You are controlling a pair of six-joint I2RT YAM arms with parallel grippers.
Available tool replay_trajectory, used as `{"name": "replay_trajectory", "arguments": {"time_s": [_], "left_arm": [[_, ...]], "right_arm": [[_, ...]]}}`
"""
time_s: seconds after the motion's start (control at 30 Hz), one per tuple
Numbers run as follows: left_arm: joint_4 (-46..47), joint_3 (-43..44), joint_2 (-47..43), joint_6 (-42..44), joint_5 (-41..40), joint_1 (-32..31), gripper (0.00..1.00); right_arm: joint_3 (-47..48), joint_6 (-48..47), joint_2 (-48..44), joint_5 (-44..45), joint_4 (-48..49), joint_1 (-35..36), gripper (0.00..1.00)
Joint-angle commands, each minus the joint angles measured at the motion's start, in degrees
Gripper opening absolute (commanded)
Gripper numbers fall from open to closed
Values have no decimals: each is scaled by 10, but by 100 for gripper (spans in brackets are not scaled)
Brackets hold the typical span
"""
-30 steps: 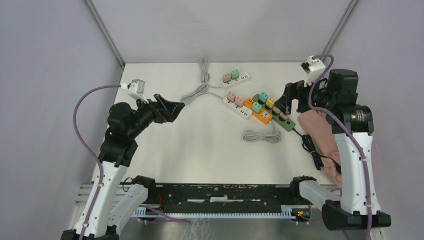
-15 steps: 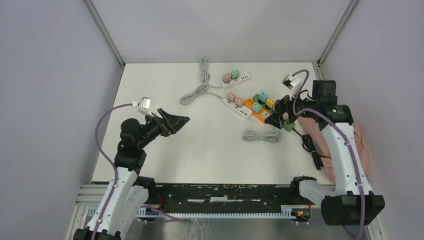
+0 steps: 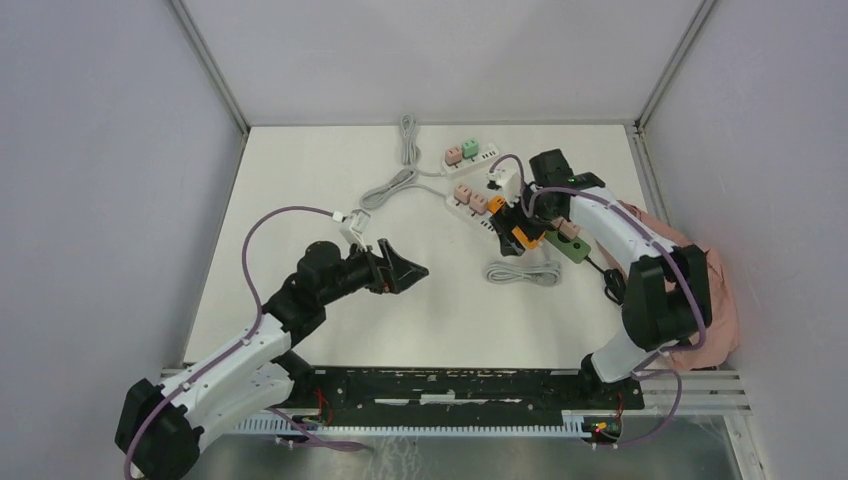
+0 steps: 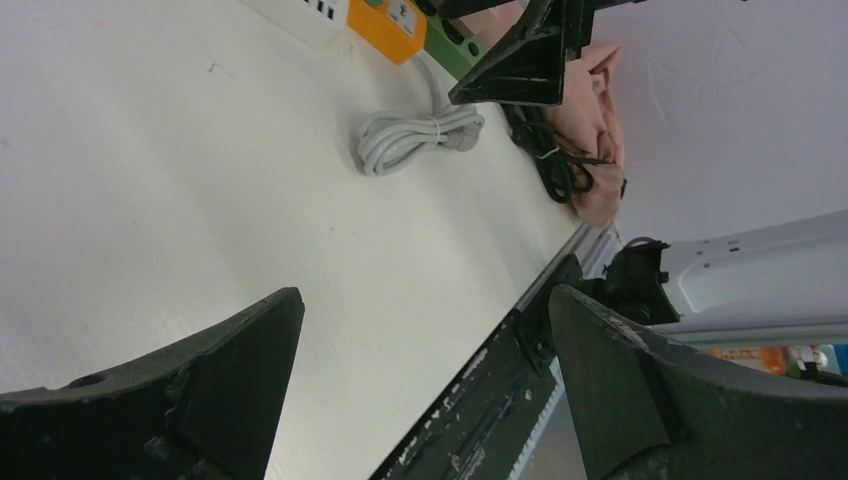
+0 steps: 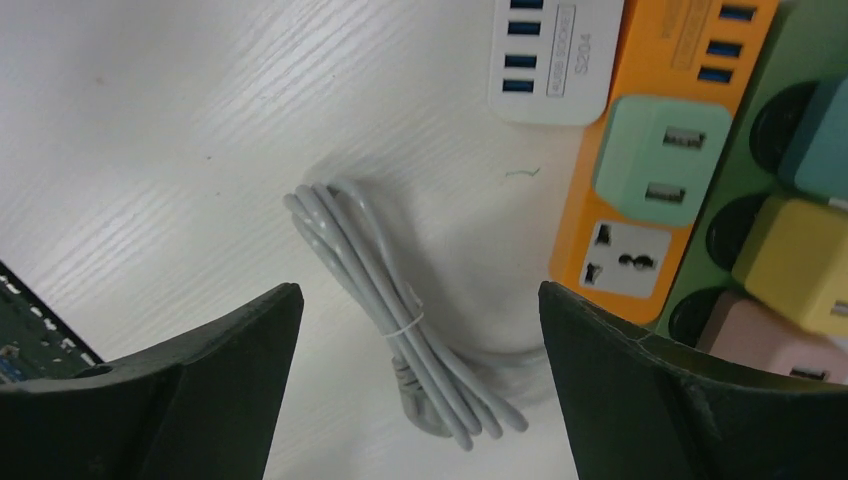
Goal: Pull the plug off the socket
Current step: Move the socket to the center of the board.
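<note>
Several power strips lie at the table's back right. The orange strip [image 5: 620, 230] carries a mint plug [image 5: 660, 160]. The green strip [image 5: 740, 200] beside it carries teal [image 5: 820, 140], yellow [image 5: 800, 260] and pink [image 5: 770, 340] plugs. My right gripper [image 3: 508, 228] is open and empty. It hovers over the near end of the orange strip [image 3: 523, 236] and looks down on a coiled grey cable [image 5: 400, 320]. My left gripper [image 3: 405, 272] is open and empty above bare table, well left of the strips.
Two white strips [image 3: 475, 208] [image 3: 472, 153] with pink and green plugs lie further back, with grey cords. The coiled grey cable [image 3: 523, 272] lies near the strips. A black cable [image 3: 620, 290] and a pink cloth [image 3: 705, 290] sit at the right edge.
My right arm swung left and down from over the green strip to over the orange strip. My left arm moved right and toward the table's middle. Both grippers stayed open.
</note>
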Motion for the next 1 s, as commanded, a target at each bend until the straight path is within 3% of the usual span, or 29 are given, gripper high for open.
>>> {"name": "replay_trajectory", "arguments": {"time_s": [0.0,0.13,0.47,0.97], "left_arm": [[84,17,43,57,-62,-10,99],[65,42,66,91,-92,-10,99],[22,11,-2,118,-154,-10,99],[18,-9,-50,125,-164,-11,98]], "right_arm": [[80,-22,58,70,54,50,94],[154,0,128,74,105,71,94],[378,28,321,109,59,107,93],[416,26,410,142,35,116,78]]}}
